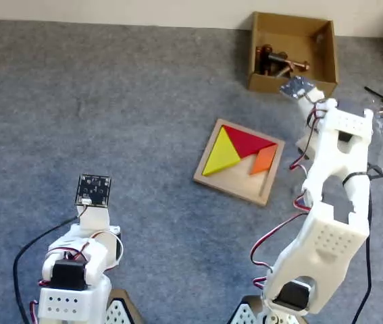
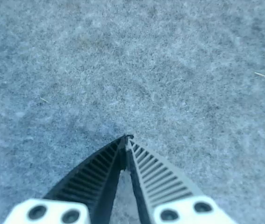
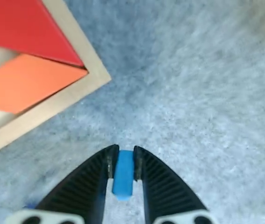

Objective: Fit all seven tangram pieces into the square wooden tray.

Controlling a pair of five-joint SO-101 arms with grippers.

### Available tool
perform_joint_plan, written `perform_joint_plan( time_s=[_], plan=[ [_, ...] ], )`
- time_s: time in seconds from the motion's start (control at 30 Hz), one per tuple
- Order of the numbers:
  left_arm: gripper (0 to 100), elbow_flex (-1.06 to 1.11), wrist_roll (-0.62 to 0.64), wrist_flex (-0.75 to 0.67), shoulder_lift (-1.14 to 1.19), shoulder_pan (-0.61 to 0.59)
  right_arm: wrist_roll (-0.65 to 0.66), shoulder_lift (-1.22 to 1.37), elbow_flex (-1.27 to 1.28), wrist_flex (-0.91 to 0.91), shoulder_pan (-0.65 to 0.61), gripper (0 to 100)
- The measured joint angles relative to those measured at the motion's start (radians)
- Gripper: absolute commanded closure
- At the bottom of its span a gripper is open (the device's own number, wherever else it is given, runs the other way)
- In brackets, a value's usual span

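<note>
The left hand was held low over bare grey tabletop with its fingers pressed together on nothing; it was judged to be parked there, well apart from the tray, so that the working space was left free. Towards the middle, the square wooden tray was laid flat and turned at a slant; a yellow triangle and a red triangle were seated edge to edge against its far walls, with a smaller orange piece tucked into the corner nearest the right arm; the pale floor along the near side was uncovered, so the task was judged less than half done. Just beside that corner, outside the rim, the right hand was held over the tabletop, pinching a small blue piece on edge between its ribbed fingers, presumably so it could be carried over the rim; its full outline could not be told.
</note>
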Motion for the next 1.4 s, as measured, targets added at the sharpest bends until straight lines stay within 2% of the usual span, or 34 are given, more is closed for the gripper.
perform_joint_plan(
  time_s=[0.2,0.4,0.73,1.0,1.4],
  plan=[
    [99,0.000,0.000,0.000,0.000,0.000,-0.025,0.000,-0.017,0.118,-0.008,99.4],
    [99,0.000,0.000,0.000,0.000,0.000,-0.094,0.000,-0.017,0.247,-0.101,99.4],
    [99,0.000,0.000,0.000,0.000,0.000,-0.387,0.000,-0.121,0.356,-0.295,99.4],
    [99,0.000,0.000,0.000,0.000,0.000,-0.526,0.000,-0.127,0.334,-0.427,99.4],
    [99,0.000,0.000,0.000,0.000,0.000,-0.548,0.000,0.028,0.195,-0.440,99.4]
  ],
)
